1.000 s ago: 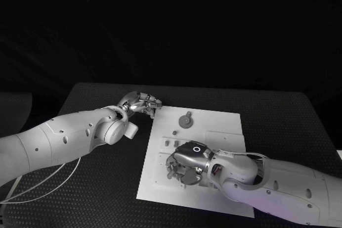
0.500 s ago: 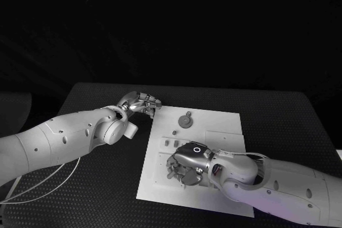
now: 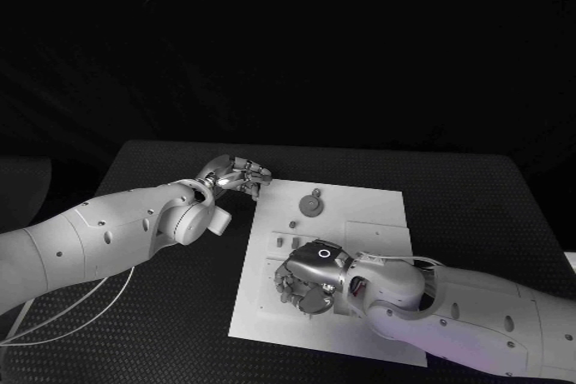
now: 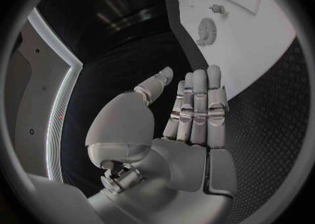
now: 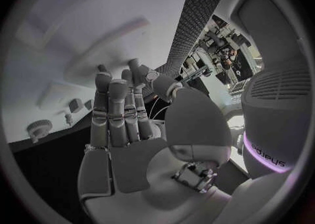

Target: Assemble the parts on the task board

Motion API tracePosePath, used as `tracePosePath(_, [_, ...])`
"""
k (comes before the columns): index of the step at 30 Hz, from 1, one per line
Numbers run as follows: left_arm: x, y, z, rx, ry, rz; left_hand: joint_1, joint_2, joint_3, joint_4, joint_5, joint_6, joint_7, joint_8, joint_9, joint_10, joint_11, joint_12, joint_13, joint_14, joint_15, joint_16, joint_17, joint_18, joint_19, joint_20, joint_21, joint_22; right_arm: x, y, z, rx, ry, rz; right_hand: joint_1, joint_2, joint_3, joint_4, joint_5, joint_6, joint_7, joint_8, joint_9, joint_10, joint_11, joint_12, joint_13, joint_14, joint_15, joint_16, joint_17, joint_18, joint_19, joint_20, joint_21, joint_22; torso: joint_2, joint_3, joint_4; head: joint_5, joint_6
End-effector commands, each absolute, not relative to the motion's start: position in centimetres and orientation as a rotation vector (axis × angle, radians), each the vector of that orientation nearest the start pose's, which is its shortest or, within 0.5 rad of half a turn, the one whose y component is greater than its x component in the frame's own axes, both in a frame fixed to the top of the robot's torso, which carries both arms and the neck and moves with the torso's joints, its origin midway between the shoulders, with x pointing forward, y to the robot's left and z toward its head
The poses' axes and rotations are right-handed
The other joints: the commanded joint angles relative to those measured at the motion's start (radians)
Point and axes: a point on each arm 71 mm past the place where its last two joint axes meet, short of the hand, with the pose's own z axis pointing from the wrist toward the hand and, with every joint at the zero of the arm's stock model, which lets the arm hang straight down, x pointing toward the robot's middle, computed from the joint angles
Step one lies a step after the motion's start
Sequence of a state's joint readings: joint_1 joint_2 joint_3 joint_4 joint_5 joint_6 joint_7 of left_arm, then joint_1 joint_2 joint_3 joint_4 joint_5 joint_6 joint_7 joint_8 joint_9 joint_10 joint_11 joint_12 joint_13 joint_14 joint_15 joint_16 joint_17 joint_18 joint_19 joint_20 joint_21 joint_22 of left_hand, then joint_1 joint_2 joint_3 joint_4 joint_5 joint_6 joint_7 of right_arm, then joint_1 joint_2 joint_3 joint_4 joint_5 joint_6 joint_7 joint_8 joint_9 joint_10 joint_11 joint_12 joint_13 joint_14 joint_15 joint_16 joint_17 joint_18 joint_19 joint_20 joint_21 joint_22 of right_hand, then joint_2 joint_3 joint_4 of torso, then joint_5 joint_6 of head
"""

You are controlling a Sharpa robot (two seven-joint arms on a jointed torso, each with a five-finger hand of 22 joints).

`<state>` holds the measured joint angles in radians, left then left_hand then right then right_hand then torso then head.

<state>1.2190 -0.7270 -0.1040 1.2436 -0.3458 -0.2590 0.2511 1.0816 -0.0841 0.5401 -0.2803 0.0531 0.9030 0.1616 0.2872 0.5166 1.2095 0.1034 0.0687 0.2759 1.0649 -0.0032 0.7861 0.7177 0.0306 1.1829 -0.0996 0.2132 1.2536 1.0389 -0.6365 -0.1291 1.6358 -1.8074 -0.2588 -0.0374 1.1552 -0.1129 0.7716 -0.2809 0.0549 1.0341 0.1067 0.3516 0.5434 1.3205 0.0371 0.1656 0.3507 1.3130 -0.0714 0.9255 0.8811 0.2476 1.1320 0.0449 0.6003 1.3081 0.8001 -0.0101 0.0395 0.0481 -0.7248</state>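
Task board (image 3: 360, 259) lay mid-table, a round gear part (image 3: 311, 204) near its twelve o'clock edge.
I saw my right hand (image 3: 306, 277) curled over the board's centre, fingers bent, holding a small part. My left hand (image 3: 236, 176) hovered at the board's eleven o'clock corner, fingers extended together, empty.

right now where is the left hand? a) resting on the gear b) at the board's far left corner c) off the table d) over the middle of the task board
b: the left hand sits at the far left corner of the task board, apart from the gear.
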Motion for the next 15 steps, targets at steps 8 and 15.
tracePosePath(8, [53.04,22.69,-21.06,-0.813,1.634,-1.244,0.004,0.004,-0.006,-0.001,-0.001,-0.001,0.003,0.003,-0.001,-0.004,-0.001,0.001,-0.002,0.010,0.000,-0.007,0.001,0.045,0.007,-0.002,-0.004,0.001,37.58,-5.46,-26.94,-0.711,1.729,0.934,-0.042,-0.025,-0.013,0.031,0.002,-0.009,0.004,-0.006,0.009,-0.012,0.005,-0.012,0.003,-0.014,0.003,0.007,-0.001,0.014,-0.014,0.005,0.009,0.022,0.000,-0.0004,0.0013,-0.005,-0.001])
tracePosePath(15, [53.08,22.74,-21.06,-0.813,1.632,-1.243,0.004,0.004,-0.006,-0.002,-0.001,-0.001,0.003,0.003,-0.001,-0.004,-0.001,0.001,-0.002,0.010,0.000,-0.007,0.002,0.045,0.007,-0.002,-0.004,0.001,37.80,-5.76,-26.99,-0.682,1.724,0.934,-0.060,-0.092,-0.019,0.050,0.002,-0.067,0.029,-0.045,-0.003,-0.081,0.029,-0.056,-0.007,-0.029,0.025,0.011,-0.003,0.014,-0.027,0.006,0.013,0.022,-0.001,0.0000,0.0001,-0.006,-0.002])
